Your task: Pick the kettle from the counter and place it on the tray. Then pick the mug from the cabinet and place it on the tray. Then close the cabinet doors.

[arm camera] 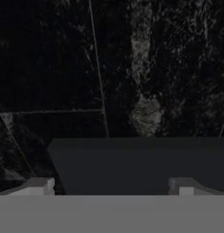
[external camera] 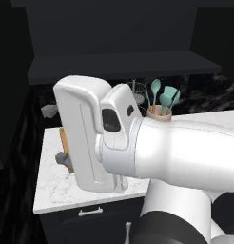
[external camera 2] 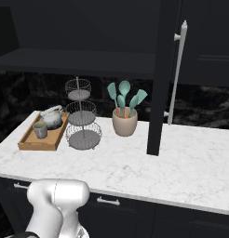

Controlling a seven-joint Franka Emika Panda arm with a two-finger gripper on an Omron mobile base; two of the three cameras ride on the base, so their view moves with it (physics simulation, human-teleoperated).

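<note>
No readable text

Nothing is showing any letters, numbers, labels or brand marks: the kettle [external camera 2: 53, 117], mug [external camera 2: 40, 129], tray [external camera 2: 36, 142] and crock [external camera 2: 124, 123] are all appearing plain and unmarked.

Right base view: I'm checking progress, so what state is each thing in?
kettle: upright on the tray
mug: upright on the tray, beside the kettle
cabinet door: swung open
gripper: open, empty
</note>
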